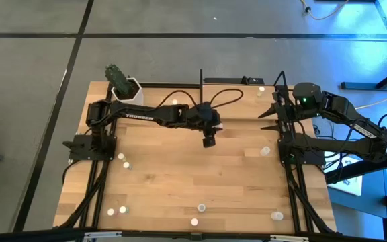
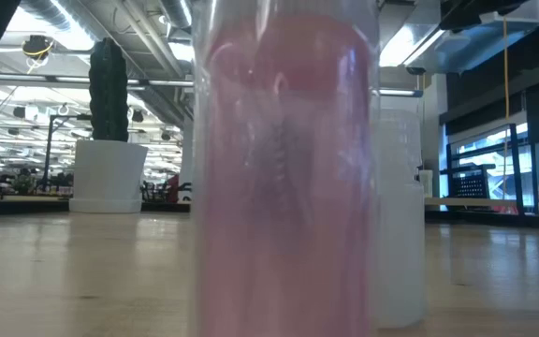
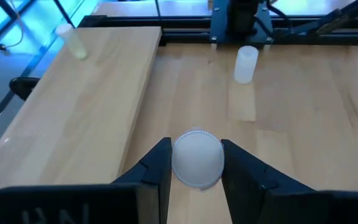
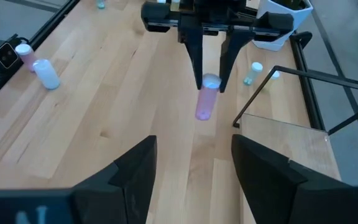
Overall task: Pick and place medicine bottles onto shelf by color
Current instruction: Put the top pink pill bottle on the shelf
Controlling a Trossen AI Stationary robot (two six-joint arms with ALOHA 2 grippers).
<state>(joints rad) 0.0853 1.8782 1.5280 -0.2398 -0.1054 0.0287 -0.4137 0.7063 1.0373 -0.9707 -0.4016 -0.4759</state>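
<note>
Nearest the front edge of the table [image 1: 180,188], several small medicine bottles [image 1: 201,208] stand scattered, and one pink-tinted bottle sits so close to the low camera that it fills that view [image 2: 284,178]. Further in, towards the middle of the table, the left gripper [image 1: 209,141] is clenched around a pink bottle with a whitish cap [image 4: 206,96], holding it upright by the cap between its fingers [image 3: 157,168]; whether its base touches the wood is unclear. Just beyond it, along the far edge, lies the shelf [image 3: 79,118], a light-wood board with one yellowish bottle [image 3: 72,41] resting on it. At the far right, the right gripper [image 1: 269,111] waits with its jaws spread and nothing between them. At the far left corner stands a white plant pot [image 1: 126,89].
</note>
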